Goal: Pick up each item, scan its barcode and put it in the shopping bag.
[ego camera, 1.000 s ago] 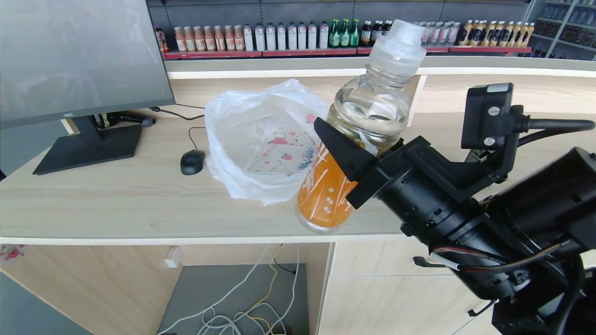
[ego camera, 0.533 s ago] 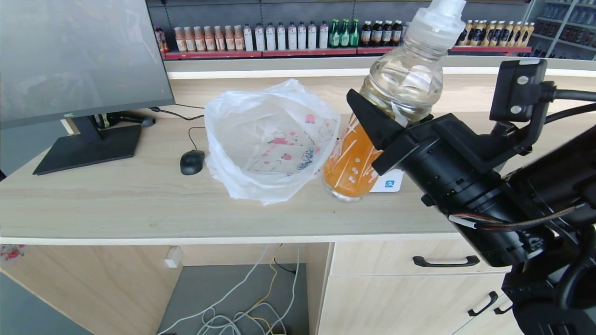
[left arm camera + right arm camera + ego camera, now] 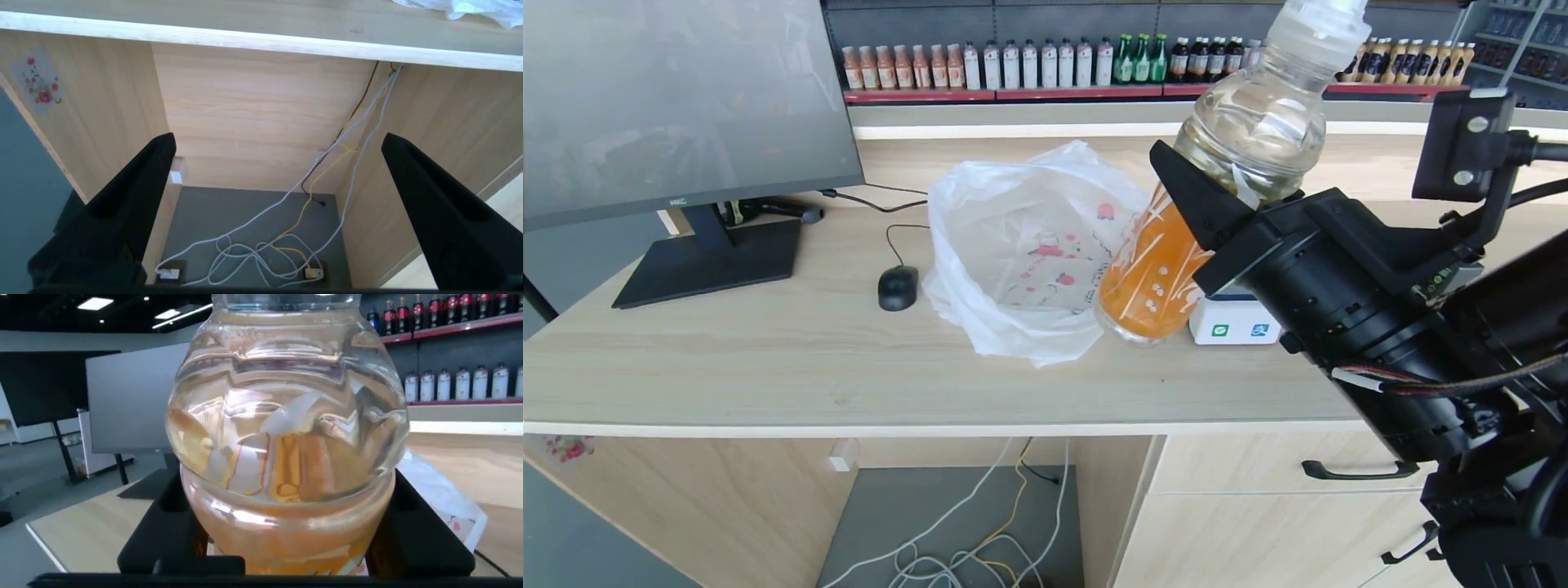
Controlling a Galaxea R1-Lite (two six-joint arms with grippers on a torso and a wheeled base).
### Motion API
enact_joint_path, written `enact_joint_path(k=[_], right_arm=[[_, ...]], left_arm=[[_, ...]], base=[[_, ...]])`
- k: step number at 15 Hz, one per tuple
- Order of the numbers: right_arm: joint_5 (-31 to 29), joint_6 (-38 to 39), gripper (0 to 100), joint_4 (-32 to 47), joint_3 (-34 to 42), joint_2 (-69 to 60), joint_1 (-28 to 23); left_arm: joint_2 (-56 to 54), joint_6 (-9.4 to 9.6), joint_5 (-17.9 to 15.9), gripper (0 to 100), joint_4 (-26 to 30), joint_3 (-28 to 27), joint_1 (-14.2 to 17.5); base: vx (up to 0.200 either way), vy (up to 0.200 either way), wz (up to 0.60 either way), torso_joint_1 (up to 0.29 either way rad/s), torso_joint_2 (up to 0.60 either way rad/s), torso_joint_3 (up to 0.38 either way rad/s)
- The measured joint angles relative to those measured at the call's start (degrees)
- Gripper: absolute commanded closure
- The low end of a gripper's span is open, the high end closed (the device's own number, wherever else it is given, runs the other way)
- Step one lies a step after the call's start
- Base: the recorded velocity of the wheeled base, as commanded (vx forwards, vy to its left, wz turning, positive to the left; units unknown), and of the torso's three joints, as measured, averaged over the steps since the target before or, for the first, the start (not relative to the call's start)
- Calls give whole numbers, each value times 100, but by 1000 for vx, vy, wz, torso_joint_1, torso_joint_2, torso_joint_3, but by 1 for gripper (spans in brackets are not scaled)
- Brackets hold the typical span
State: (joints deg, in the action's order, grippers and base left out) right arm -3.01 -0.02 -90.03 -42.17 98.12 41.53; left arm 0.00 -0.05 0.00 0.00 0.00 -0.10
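Note:
My right gripper [image 3: 1217, 224] is shut on a clear bottle [image 3: 1225, 180] with an orange label and white cap, held tilted above the counter. The bottle's base hangs just right of the white plastic shopping bag [image 3: 1029, 245] and in front of the small white scanner box [image 3: 1233, 322]. In the right wrist view the bottle [image 3: 286, 457] sits between the black fingers [image 3: 159, 539]. My left gripper [image 3: 278, 212] stands open in front of the counter edge, facing the space under the desk, with nothing between its fingers.
A monitor [image 3: 678, 98] on a black stand is at the counter's left, with a black mouse [image 3: 898, 287] beside the bag. Loose cables [image 3: 278, 245] lie on the floor under the desk. Drawers with black handles [image 3: 1356, 472] are below right. Shelves of bottles [image 3: 1045, 64] line the back.
My right gripper has carried the bottle up and away from the counter's front edge, to beside the bag and the scanner. The head camera has shifted, so the whole scene moved right.

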Motion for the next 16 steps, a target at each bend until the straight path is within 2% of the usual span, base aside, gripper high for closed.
enact_joint_path(k=[4, 13, 16], right_arm=[[-5, 29, 100, 9, -26, 50, -6], [80, -99, 100, 41, -99, 246, -143], [56, -101, 100, 850, -733, 304, -325]], left_arm=[[0, -24, 0, 0, 0, 0, 5], [0, -5, 0, 0, 2, 0, -4], [0, -2, 0, 0, 0, 0, 0]], base=[[0, 200, 0, 5, 2, 2], [0, 0, 0, 0, 0, 0], [0, 0, 0, 0, 0, 0]])
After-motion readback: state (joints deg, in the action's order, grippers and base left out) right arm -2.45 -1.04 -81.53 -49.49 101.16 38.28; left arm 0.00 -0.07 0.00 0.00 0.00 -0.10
